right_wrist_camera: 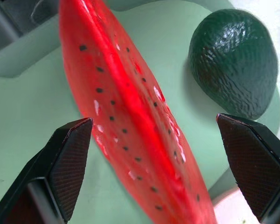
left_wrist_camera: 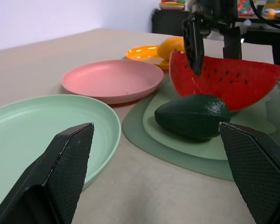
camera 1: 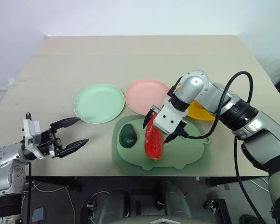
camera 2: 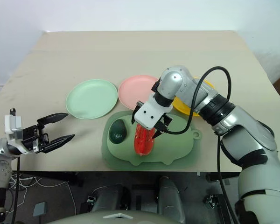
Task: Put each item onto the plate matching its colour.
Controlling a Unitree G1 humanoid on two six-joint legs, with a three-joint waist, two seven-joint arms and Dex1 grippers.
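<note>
At the centre of the left eye frame the right tool (camera 1: 168, 127) points down over the red watermelon wedge (camera 1: 153, 140), its fingers spread wide on either side of the wedge's upper edge, not clamped. The wedge stands on the green pig-shaped mat (camera 1: 186, 151), the dark green avocado (camera 1: 128, 136) just left of it. The mango (left_wrist_camera: 170, 46) lies on the yellow plate (camera 1: 201, 113), right of centre. The pink plate (camera 1: 142, 95) and mint green plate (camera 1: 99, 103) sit upper centre on the table (camera 1: 84, 60). At lower left, the left tool (camera 1: 71, 134) hangs open and empty.

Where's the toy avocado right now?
The avocado lies on the left part of the green mat, beside the watermelon wedge, just below the mint green plate.
</note>
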